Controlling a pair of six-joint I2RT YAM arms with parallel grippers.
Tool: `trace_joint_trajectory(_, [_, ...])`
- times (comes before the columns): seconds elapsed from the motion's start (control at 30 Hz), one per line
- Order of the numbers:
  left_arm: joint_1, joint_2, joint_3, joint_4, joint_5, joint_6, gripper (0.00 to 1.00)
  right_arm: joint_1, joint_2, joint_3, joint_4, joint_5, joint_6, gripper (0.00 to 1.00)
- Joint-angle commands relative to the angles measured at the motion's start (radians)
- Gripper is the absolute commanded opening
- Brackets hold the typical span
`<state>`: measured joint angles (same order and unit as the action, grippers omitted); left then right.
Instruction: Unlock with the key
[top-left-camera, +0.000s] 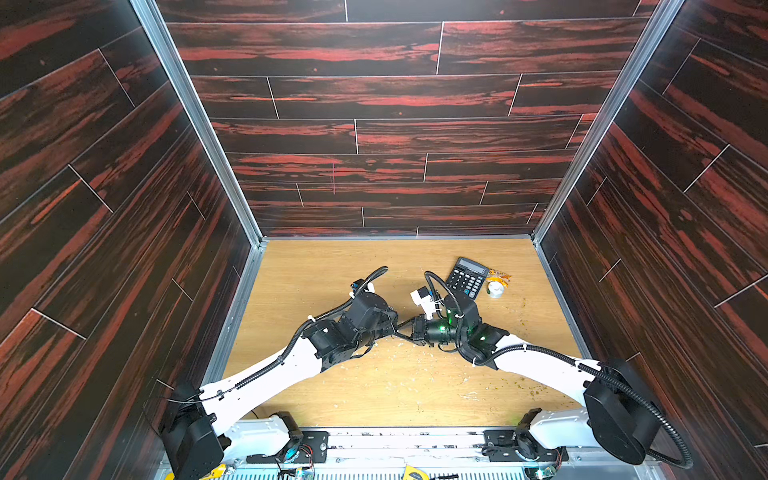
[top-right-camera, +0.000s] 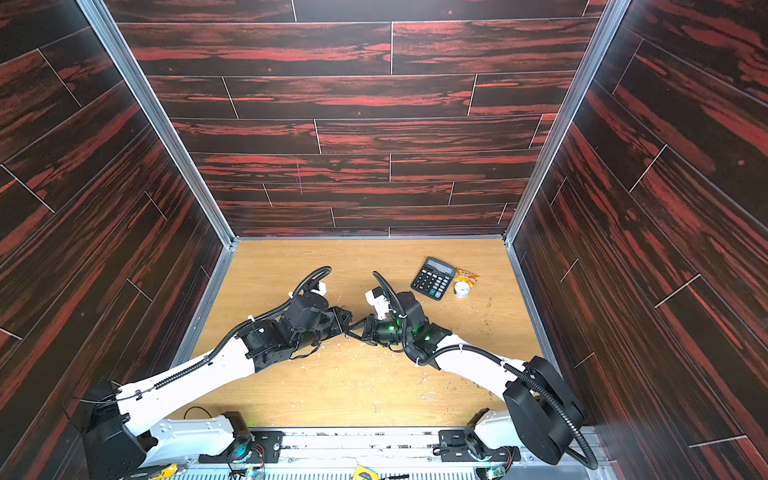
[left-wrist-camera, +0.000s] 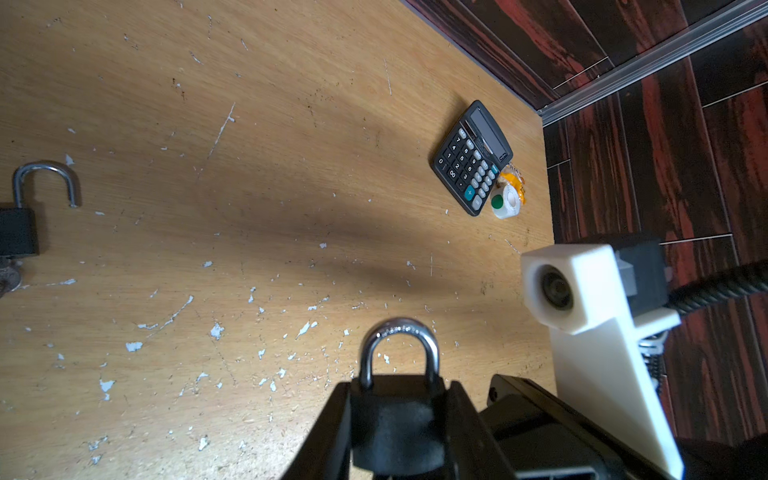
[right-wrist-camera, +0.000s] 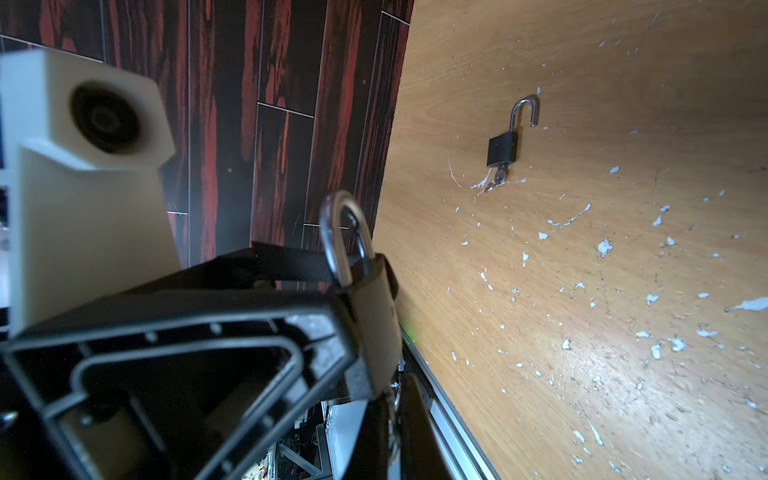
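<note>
Closed padlock (right-wrist-camera: 374, 316), silver shackle seated, clamped in left pincer (right-wrist-camera: 357, 291), foreground. Second padlock (right-wrist-camera: 503, 149) flat on scratched, white-flecked tabletop (right-wrist-camera: 623, 104), well apart; shackle swung open, ringed key (right-wrist-camera: 496, 178) in its base. White camera housing (right-wrist-camera: 83, 124) alongside.

There's the open padlock (left-wrist-camera: 18, 224), clipped by the left wrist view's edge: only part of its body shows, and what hangs below it is a dark smudge. The held padlock (left-wrist-camera: 397, 419) sinks between the left tool (left-wrist-camera: 399, 390) fingers (left-wrist-camera: 332, 428), its bottom cut off. From the right wrist, the key (right-wrist-camera: 392, 415) is just a blurred glint at the right tool (right-wrist-camera: 392, 432), and the white camera housing (right-wrist-camera: 83, 124) is soft. In both top views the meeting tools bury the held padlock, and the orange packet (top-left-camera: 498, 275) is unreadable.
</note>
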<state>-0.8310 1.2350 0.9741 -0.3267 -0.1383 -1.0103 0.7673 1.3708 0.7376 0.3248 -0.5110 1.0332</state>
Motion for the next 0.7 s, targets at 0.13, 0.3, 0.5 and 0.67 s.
trace_joint_trajectory(0.13, [0.023, 0.023, -0.008, -0.135, -0.008, 0.035, 0.0, 0.014, -0.029, 0.084, 0.02, -0.052, -0.111, 0.0])
trace_joint_trajectory(0.3, [0.023, 0.017, -0.046, -0.044, 0.045, 0.019, 0.0, 0.01, 0.012, 0.052, 0.267, -0.179, 0.017, 0.0])
trace_joint_trajectory(0.5, [0.029, -0.011, -0.076, -0.044, 0.022, -0.004, 0.0, 0.014, 0.002, 0.03, 0.381, -0.223, 0.065, 0.0])
trace_joint_trajectory(0.67, [0.039, -0.032, -0.087, -0.03, 0.015, -0.009, 0.0, 0.014, 0.008, 0.009, 0.474, -0.258, 0.137, 0.0])
